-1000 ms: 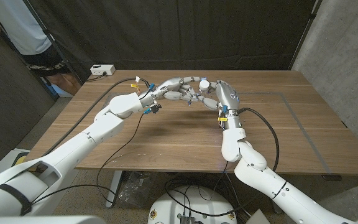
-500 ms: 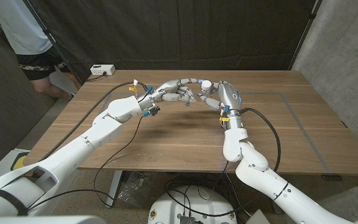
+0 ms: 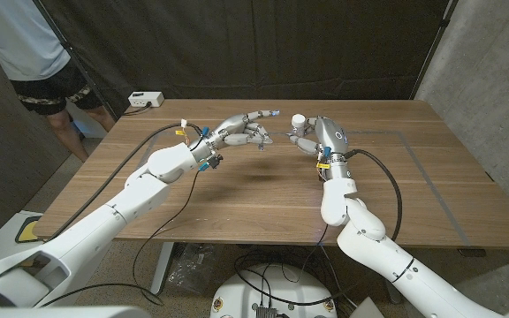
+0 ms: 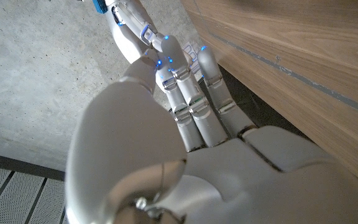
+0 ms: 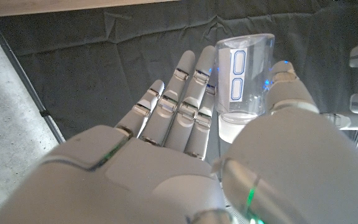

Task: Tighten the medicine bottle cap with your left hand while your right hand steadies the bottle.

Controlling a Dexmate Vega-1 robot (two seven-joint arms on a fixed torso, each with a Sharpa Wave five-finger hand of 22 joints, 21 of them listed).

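No readable text, brand or number being shown anywhere. Medicine bottle (image 5: 244,78) label being seen with two blue rounded outlines only; any lettering too small to be read.

A black curtain (image 3: 263,44) is hanging behind the wooden surface (image 3: 237,199). A grey concrete wall (image 3: 493,79) is standing beside the surface; a person (image 3: 38,53) is standing near its far corner.

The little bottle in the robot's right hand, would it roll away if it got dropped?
Probably. The bottle looks round and smooth, so it would likely roll. It looks clear, small and probably light. The right hand holds it, apart from the left hand.
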